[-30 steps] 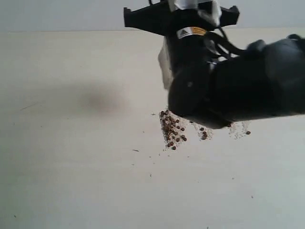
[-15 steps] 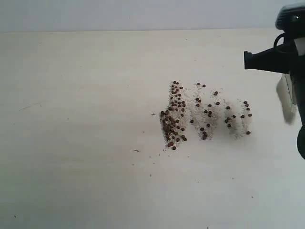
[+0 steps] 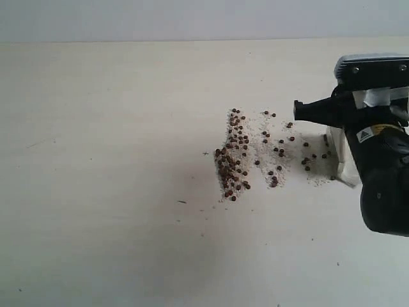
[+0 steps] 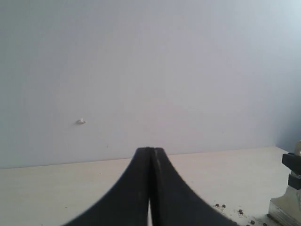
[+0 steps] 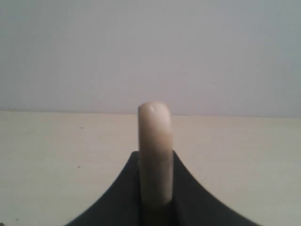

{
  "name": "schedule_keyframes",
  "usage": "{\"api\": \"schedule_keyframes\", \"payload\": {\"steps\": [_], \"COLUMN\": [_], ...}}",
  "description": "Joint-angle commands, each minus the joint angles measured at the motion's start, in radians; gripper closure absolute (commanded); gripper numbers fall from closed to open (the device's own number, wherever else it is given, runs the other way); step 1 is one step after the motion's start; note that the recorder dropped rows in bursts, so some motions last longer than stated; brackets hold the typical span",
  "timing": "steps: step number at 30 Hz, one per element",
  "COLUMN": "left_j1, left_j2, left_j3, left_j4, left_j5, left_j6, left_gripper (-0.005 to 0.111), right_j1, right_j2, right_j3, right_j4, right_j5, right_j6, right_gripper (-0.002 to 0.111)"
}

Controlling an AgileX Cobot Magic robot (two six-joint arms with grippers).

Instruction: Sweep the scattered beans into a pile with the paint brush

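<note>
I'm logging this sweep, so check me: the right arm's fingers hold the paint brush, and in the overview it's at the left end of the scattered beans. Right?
Not quite. In the exterior view the paint brush is at the right end of the beans, not the left. The right arm's fingers do hold it.

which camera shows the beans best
The exterior view: the whole spread of beans is in sight from above, dense on one side and looser toward the paint brush. The left wrist view catches only a few beans near its edge. The right wrist view shows none, just the brush's handle.
</note>
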Motion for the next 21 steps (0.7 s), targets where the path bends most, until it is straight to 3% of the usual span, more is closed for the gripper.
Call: {"api": "schedule_keyframes", "payload": {"steps": [1,7,11,21], "left_j1": [0.001,0.001,0.001,0.001], "left_j2": [-0.007,-0.007,-0.007,-0.007], "left_j3": [0.003,0.003,0.003,0.003], "left_j4": [-0.001,-0.001,-0.001,-0.001], "left_j5": [-0.005,-0.005,-0.005,-0.005], "left_j6": [0.005,0.005,0.005,0.005], "left_gripper": [0.107,0.107,0.107,0.107], "right_j1": [-0.002,-0.002,0.0,0.0], "right_j2": [0.029,0.029,0.029,-0.072], "right_j3": [-0.015,-0.088,-0.097,-0.097], "right_j4": [-0.081,-0.236,-0.236,-0.214], "right_j5": [0.064,0.081,0.094,0.079], "right_j6": [0.183,0.324,0.364,0.139], "right_gripper": [0.108,0.108,0.108,0.108]}}
